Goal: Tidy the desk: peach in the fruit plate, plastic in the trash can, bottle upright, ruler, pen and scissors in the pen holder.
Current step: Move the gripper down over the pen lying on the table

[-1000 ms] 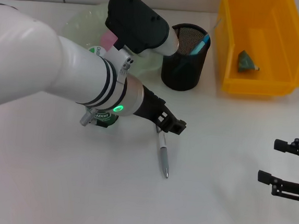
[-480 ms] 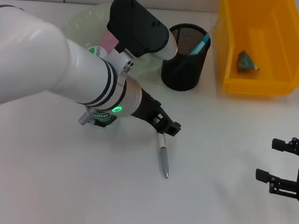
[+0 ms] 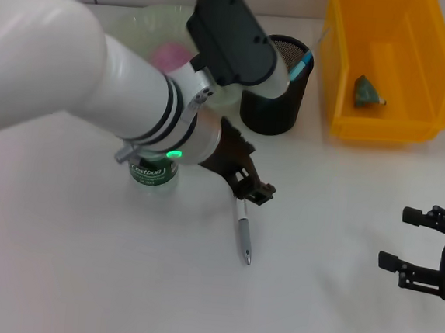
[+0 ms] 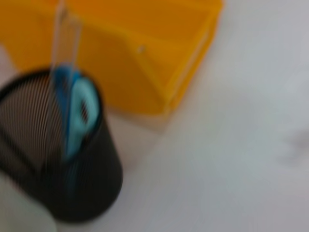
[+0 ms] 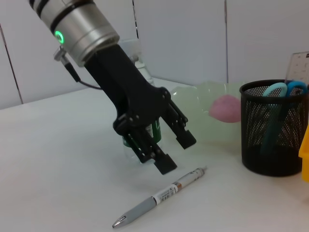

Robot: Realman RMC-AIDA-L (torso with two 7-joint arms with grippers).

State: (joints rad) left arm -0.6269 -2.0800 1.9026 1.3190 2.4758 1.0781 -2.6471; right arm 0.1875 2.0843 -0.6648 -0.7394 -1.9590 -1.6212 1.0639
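"estbon" on bottle (image 3: pixel 152 174) label

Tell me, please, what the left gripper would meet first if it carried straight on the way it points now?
Most likely the pen. The left gripper hangs open, angled down toward the table, its fingertips just above the pen's upper end. Depth is hard to judge, so it might touch bare table right beside it.

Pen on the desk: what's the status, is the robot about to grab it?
Left gripper open, above the pen's upper end. Pen flat on table, not gripped. Right gripper open, parked off right. Pen holder unobstructed.
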